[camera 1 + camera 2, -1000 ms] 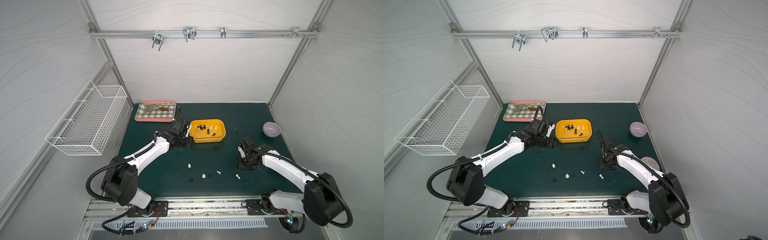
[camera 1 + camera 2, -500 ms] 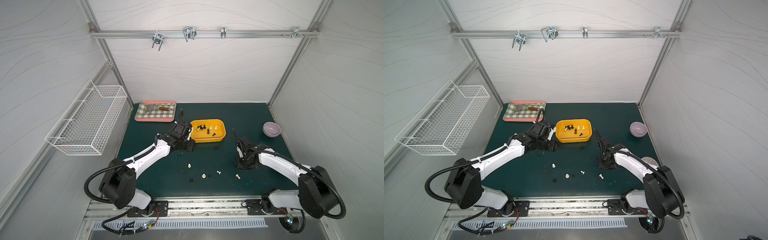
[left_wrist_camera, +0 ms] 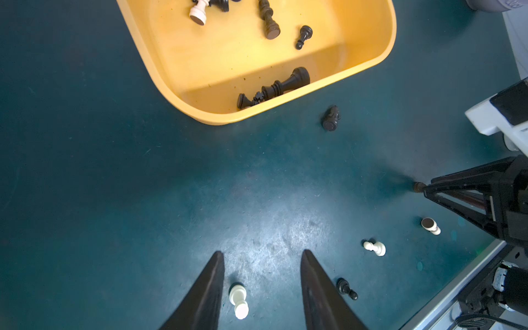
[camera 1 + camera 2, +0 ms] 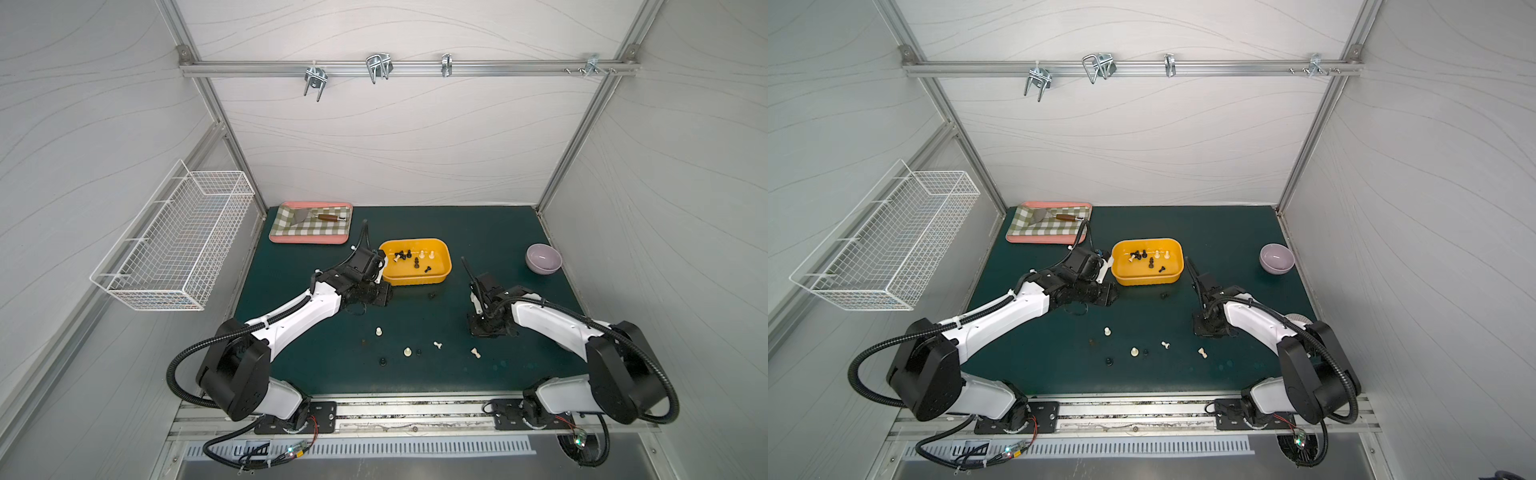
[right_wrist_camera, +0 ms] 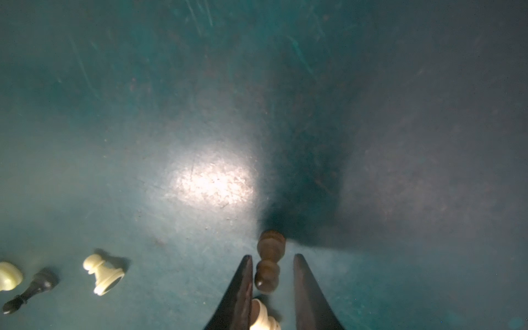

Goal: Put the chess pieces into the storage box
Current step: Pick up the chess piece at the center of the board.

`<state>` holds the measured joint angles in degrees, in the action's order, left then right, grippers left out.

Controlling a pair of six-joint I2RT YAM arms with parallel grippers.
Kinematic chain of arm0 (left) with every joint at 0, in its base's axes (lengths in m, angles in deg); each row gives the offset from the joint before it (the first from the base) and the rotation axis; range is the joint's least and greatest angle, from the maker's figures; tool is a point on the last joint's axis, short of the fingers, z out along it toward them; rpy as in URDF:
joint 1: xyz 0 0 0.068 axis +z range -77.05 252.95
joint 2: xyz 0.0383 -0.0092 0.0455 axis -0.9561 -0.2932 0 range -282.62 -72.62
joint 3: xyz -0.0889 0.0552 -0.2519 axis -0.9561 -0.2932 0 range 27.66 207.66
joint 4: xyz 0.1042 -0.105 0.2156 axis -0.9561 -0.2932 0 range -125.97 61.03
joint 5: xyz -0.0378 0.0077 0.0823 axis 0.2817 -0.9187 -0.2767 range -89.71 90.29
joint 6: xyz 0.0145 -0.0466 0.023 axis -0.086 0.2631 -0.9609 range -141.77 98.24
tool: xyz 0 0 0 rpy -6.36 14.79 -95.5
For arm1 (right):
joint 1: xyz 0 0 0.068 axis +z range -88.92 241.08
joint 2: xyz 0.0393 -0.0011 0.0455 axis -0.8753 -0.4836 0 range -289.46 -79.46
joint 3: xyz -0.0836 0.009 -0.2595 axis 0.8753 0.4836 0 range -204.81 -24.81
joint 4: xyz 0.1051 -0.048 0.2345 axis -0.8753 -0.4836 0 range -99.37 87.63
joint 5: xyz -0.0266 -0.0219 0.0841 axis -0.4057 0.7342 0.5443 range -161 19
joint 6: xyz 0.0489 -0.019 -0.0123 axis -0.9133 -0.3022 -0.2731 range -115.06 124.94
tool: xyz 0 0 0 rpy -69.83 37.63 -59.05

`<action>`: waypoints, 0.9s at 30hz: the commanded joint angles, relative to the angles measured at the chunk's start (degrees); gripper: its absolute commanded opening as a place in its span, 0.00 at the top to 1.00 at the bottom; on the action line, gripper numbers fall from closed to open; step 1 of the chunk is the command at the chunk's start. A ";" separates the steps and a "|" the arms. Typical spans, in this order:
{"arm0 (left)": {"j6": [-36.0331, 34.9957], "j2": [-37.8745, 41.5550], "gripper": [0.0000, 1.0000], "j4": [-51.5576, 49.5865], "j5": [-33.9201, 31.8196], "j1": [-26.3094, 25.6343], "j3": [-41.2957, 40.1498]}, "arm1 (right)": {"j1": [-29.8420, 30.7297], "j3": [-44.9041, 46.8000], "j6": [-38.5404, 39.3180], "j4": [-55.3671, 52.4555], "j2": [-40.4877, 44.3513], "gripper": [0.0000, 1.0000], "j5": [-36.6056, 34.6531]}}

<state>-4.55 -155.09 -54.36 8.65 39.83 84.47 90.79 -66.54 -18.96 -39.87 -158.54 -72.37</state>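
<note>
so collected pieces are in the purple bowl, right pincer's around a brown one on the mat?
No: both top views show the collected pieces in the yellow storage box, the purple bowl empty. The right pincer does straddle a brown piece on the mat.

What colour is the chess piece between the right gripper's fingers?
The piece is dark brown, clearest in right wrist view.

No legible text, label, brand, number or sign anywhere in these views.
</note>
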 commanded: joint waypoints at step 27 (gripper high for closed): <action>1.59 3.27 0.55 0.43 -1.93 -0.67 -1.18 | 0.51 -5.69 2.03 -3.29 3.58 0.87 0.69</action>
<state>-3.85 -153.61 -54.47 8.08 39.50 83.64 90.88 -69.25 -18.09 -40.98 -156.45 -72.04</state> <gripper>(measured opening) 0.449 0.136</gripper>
